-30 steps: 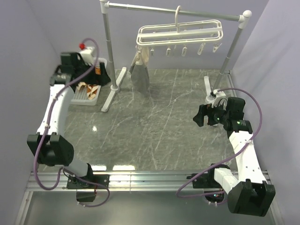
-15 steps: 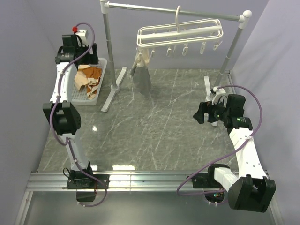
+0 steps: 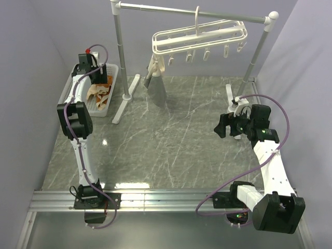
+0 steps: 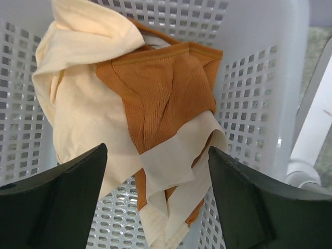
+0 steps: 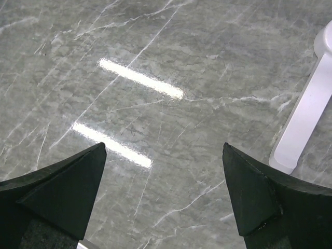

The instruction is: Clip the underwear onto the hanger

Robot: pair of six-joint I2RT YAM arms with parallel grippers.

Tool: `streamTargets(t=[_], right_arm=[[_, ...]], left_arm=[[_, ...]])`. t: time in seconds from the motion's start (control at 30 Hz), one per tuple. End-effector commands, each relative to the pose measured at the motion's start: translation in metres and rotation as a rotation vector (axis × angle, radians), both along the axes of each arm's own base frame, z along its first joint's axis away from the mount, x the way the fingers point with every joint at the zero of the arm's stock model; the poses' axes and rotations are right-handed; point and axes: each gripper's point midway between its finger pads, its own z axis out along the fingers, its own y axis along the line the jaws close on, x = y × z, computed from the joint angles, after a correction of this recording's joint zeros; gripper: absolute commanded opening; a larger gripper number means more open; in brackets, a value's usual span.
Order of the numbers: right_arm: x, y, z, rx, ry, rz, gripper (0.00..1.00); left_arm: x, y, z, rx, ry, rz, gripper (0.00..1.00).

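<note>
The underwear lies below the left end effector.

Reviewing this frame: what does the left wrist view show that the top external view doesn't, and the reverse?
Only the left wrist view: the underwear close up, ribbed orange fabric with a pale waistband, lying against a cream cloth, framed by the open fingers of the left gripper.

Only the top external view: the hanger hooked on the rail, a grey garment hanging at its left end, and the right gripper.

Both: the white perforated basket holding the clothes.
</note>
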Motion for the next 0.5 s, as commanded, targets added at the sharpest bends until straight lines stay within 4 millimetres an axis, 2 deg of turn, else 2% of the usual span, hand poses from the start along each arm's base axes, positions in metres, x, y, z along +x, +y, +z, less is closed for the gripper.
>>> streamTargets(t=[0.0, 0.27, 0.37, 0.47], right_arm=[[0.005, -0.002, 0.014, -0.004, -0.047, -0.007, 1.0], [0.005, -0.003, 0.021, -0.016, -0.051, -0.002, 1.0], [0.005, -0.005, 0.022, -0.024, -0.051, -0.011, 1.0], [0.005, -0.004, 0.021, -0.016, -0.051, -0.012, 1.0]], left_arm=[[0.008, 0.003, 0.003, 0.022, -0.044, 0.009, 0.84], [0.011, 0.005, -0.025, -0.036, -0.013, 0.057, 0.65], [0.012, 0.005, -0.029, -0.047, -0.009, 0.06, 0.57], [0.013, 0.004, -0.029, -0.054, -0.01, 0.061, 0.56]])
